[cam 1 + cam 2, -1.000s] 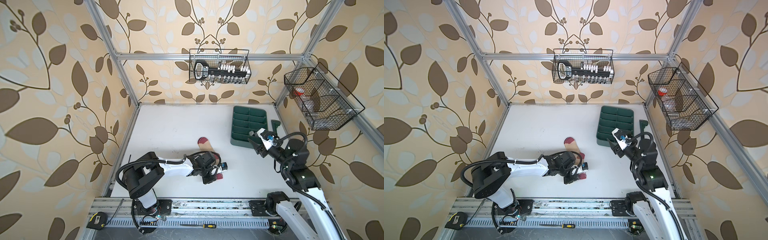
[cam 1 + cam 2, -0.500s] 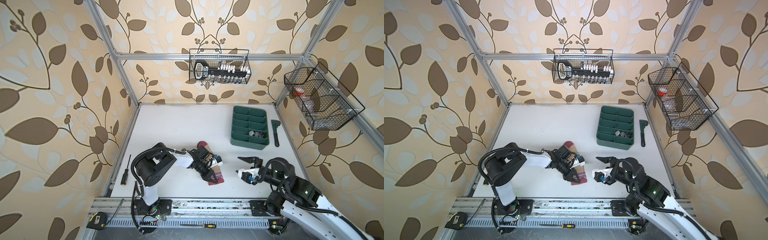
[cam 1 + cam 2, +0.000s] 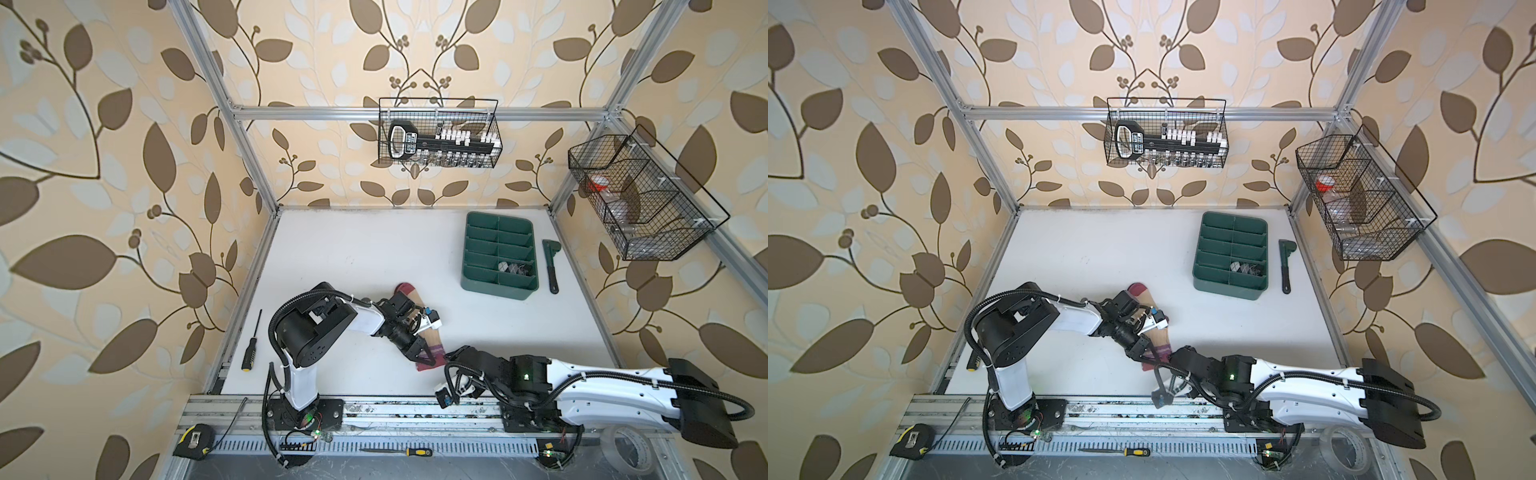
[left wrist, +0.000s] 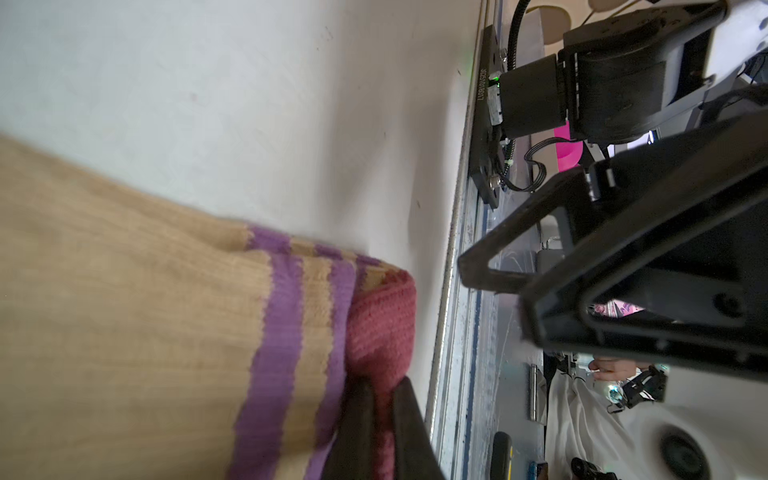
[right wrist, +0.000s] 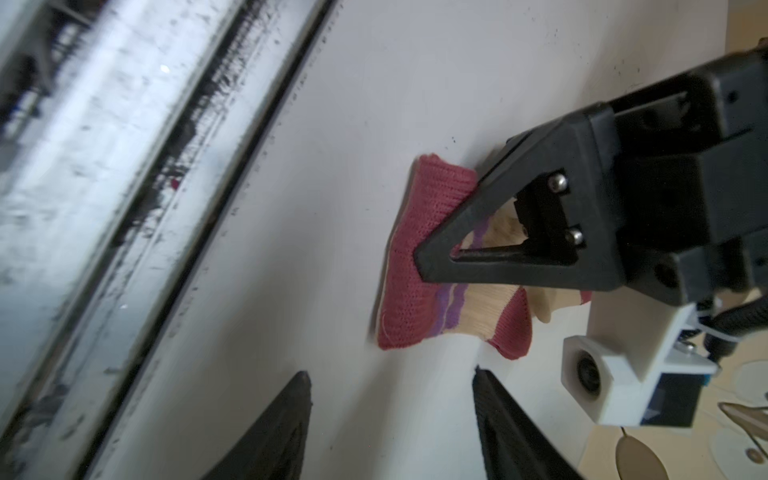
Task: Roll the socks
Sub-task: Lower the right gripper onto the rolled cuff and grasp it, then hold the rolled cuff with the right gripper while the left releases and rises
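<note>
A beige sock [image 3: 417,296] with maroon toe, purple stripes and maroon cuff lies stretched on the white table in both top views [image 3: 1145,296]. My left gripper [image 4: 380,386] is shut on the maroon cuff [image 5: 409,307] at the sock's near end [image 3: 430,362]. My right gripper [image 5: 391,372] is open, low over the table just short of the same cuff, with nothing between its fingers; in a top view it [image 3: 451,356] sits right of the cuff. A dark sock with grey-white diamonds [image 3: 513,268] lies bundled in a tray compartment.
A green divided tray [image 3: 473,282] stands at the back right with a dark green tool [image 3: 550,266] beside it. A screwdriver [image 3: 251,345] lies along the left edge. The metal front rail [image 5: 124,174] runs close to the cuff. Wire baskets [image 3: 438,137] hang on the walls.
My right arm has swung from the tray at the back right down to the front, coming up next to the cuff with its jaws a little narrower. The left gripper keeps its hold on the cuff.
</note>
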You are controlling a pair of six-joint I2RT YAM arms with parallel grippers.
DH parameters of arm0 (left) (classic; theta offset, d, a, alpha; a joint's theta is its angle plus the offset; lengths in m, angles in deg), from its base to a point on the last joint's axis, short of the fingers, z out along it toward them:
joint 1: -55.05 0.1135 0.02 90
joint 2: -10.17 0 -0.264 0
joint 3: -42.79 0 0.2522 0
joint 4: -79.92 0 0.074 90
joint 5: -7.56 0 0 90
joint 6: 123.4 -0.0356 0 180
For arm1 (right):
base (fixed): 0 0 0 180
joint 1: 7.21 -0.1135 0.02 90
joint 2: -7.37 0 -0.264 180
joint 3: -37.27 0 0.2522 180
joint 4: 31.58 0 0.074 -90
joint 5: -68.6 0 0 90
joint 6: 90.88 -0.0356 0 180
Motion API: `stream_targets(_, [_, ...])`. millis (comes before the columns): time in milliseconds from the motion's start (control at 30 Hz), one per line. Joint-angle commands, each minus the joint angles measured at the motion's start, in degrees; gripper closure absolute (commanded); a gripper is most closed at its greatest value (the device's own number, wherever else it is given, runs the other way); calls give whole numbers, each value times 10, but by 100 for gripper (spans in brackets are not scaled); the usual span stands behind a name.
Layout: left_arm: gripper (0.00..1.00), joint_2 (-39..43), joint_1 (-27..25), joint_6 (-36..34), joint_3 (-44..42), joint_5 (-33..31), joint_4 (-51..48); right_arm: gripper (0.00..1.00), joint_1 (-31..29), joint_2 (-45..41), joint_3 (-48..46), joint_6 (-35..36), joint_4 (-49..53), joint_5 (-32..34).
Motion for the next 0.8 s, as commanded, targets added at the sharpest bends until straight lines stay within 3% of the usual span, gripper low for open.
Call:
stream_targets(0, [91,6,5,3,-15,-9,-6,40,15,40,-5,12,-96,-21])
stream_targets(200, [91,11,5,-1,-16,-10,-11,48,39,110,-10,6,-143,-40])
stream_targets(533, [89,32,5,1,-19,-7,4,93,63,151,9,-8,-117,-72])
stream_targets(633, [86,51,5,8,-24,-10,21,100,65,156,23,-9,-84,-86])
stream_targets(767, [66,111,10,19,-26,-48,48,100,72,170,53,-17,-20,-131])
